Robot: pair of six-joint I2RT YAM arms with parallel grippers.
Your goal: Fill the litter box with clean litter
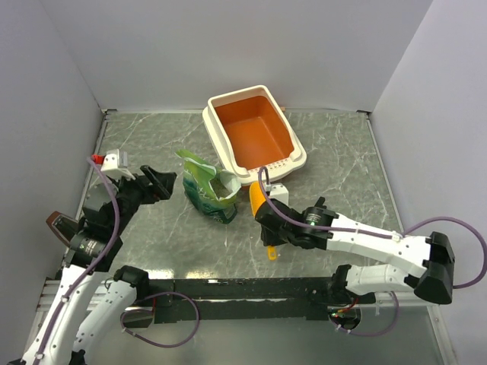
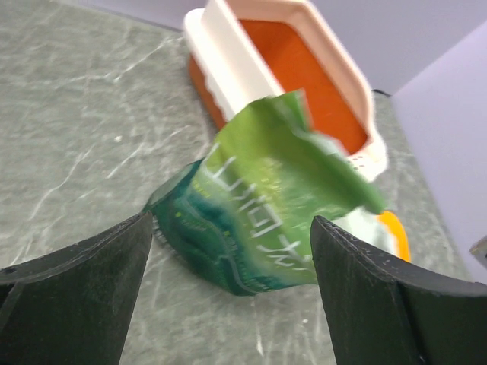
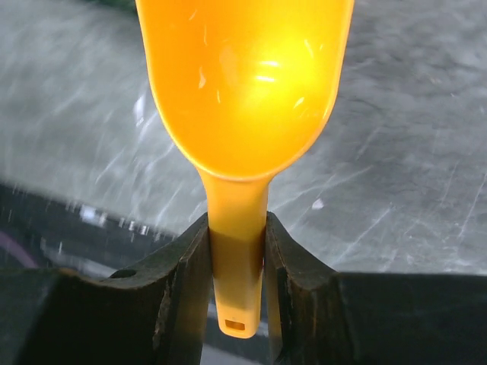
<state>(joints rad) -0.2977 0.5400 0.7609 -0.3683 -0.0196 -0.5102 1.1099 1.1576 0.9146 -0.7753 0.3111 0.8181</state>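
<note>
The bench is grey-green marbled stone, shut in by plain pale walls on three sides. The litter box sits at the far middle, skewed, orange inside with a cream rim and small holes along its near short edge. A green bag stands just before it. My left pincer gapes wide beside the bag, holding nothing. My right pincer is clamped on the handle of an orange scoop.
</note>
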